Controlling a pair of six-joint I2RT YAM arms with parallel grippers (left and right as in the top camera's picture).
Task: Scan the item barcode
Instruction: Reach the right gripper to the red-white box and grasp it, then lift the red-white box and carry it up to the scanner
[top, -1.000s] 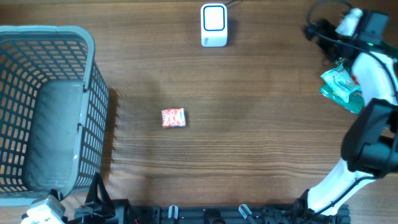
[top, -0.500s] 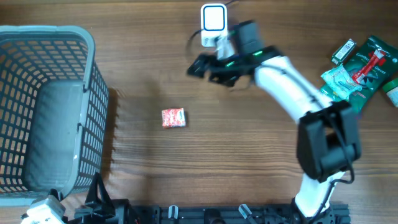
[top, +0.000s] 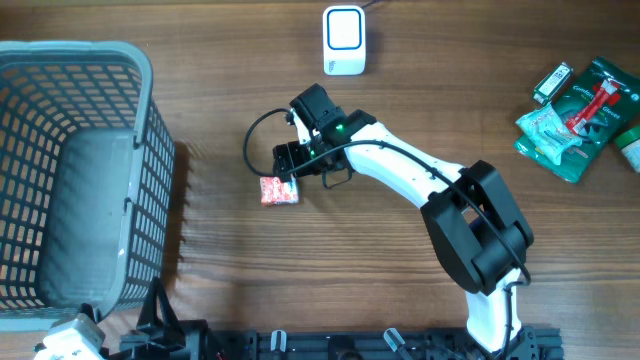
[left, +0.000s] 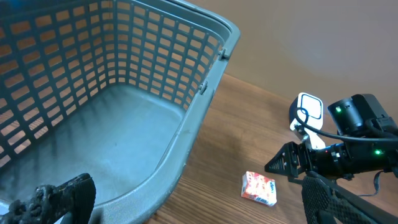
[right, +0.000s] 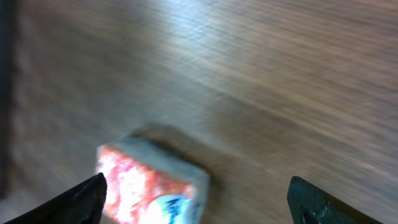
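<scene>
- The fingers (right: 84, 196) of the right gripper (right: 199, 205) stand wide apart, released, and they grasp nothing. In the right wrist view only their two dark tips show, at the lower corners.
- Between these tips lies the small red packet (right: 149, 186), closer to the left tip. The view is blurred, so it is not possible to tell if a finger touches it.
- In the overhead view the right gripper (top: 284, 172) hangs low over the far edge of the packet (top: 279, 189), with its fingers pointing downward.
- The packet lies flat on the wooden table (top: 400, 270). It is nearer to the robot than the white scanner (top: 344, 40), a little to the left of it and well apart from it.
- Behind the gripper, the black wrist with a green light sits between the scanner and the packet, and a black cable makes a loop beside it.
- From the wrist the white forearm runs back and to the right of the scanner to a black elbow. The next link goes down to the base at the near edge of the table.
- The fingers (left: 62, 194) of the left gripper (left: 202, 208) are also spread wide, with nothing between them.
- This gripper rests far to the left of the scanner, at the near edge, and looks over the grey basket (left: 205, 87).
- Far to the right of the scanner lies a pile of green packets (top: 570, 110).
</scene>
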